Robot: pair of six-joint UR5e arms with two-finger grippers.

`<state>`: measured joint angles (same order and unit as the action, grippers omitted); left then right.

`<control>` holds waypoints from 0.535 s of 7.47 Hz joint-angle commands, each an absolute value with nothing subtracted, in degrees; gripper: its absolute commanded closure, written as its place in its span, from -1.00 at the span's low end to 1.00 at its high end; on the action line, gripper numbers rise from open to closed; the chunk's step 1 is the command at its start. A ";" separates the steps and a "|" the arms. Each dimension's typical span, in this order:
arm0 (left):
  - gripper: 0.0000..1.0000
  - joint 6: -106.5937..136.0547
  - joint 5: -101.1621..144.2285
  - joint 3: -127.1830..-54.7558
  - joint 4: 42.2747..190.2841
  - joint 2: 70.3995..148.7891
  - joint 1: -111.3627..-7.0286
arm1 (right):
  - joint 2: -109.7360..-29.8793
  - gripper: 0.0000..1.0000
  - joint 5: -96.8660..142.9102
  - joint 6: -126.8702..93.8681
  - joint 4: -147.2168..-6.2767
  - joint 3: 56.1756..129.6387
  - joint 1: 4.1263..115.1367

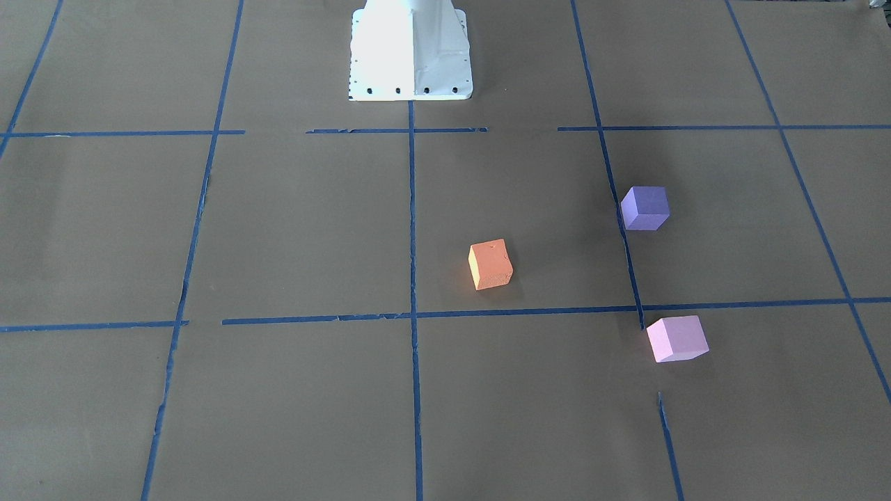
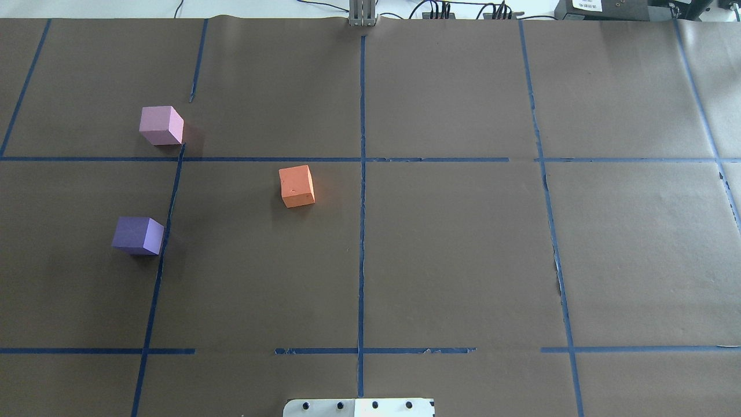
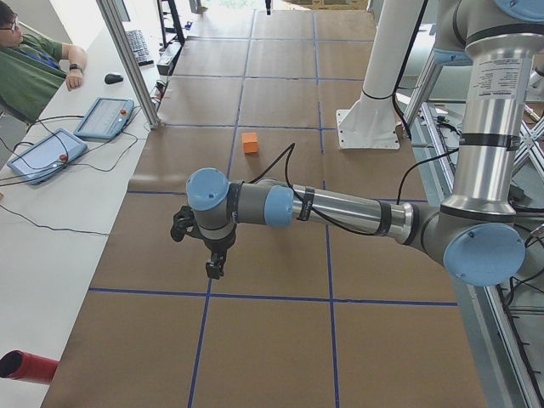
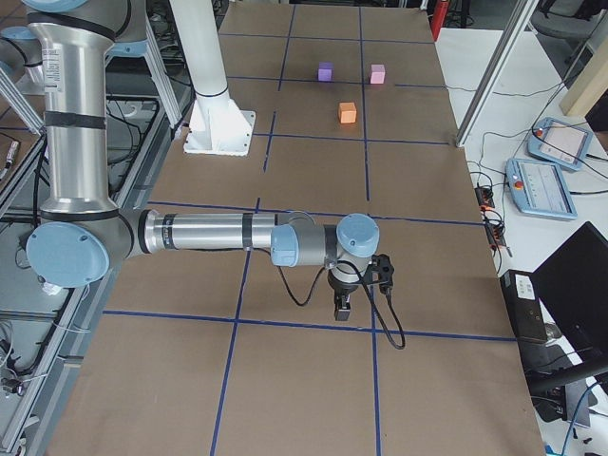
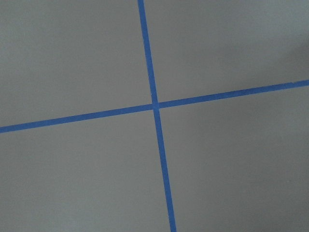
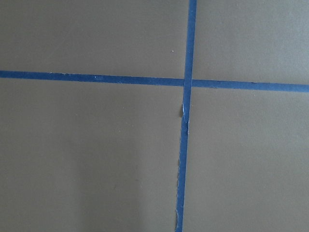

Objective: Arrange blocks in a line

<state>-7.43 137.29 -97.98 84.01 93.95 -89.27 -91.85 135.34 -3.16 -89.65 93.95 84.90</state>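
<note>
Three blocks sit on the brown paper table cover (image 2: 451, 255), all on the robot's left half and well apart from one another, forming a triangle, not a line. The small matte orange foam cube (image 2: 297, 186) is nearest the centre, in the cell just left of the middle strip of the blue tape grid (image 2: 362, 231) and just on the robot's side of a cross strip. The dark purple foam cube (image 2: 138, 236) sits further out to the left and closer to the robot, just beside a lengthwise strip, turned nearly square to the grid. The light pink foam cube (image 2: 161, 125) is farthest from the robot, just past the cross strip, close to a tape crossing. The white robot base (image 1: 411, 52) stands on the centre line, with nothing touching it. The left gripper (image 3: 215, 270) shows only in the side view, pointing down over the paper on an outstretched arm, far from the blocks; cannot tell how its jaws stand. The right gripper (image 4: 343, 306) is posed the same way at the opposite end of the table; jaw spread also cannot be told. Both wrist cameras see only paper and a tape crossing, with no fingers and no block.
</note>
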 commanded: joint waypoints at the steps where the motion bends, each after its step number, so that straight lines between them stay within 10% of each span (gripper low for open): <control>1: -1.00 -6.60 138.95 -102.28 83.76 97.11 -85.71 | -91.85 -1.00 135.35 -3.16 -89.65 93.96 84.90; 4: -1.00 11.01 139.48 -105.11 83.76 107.01 -77.03 | -91.85 -1.00 135.35 -3.16 -89.65 93.96 84.90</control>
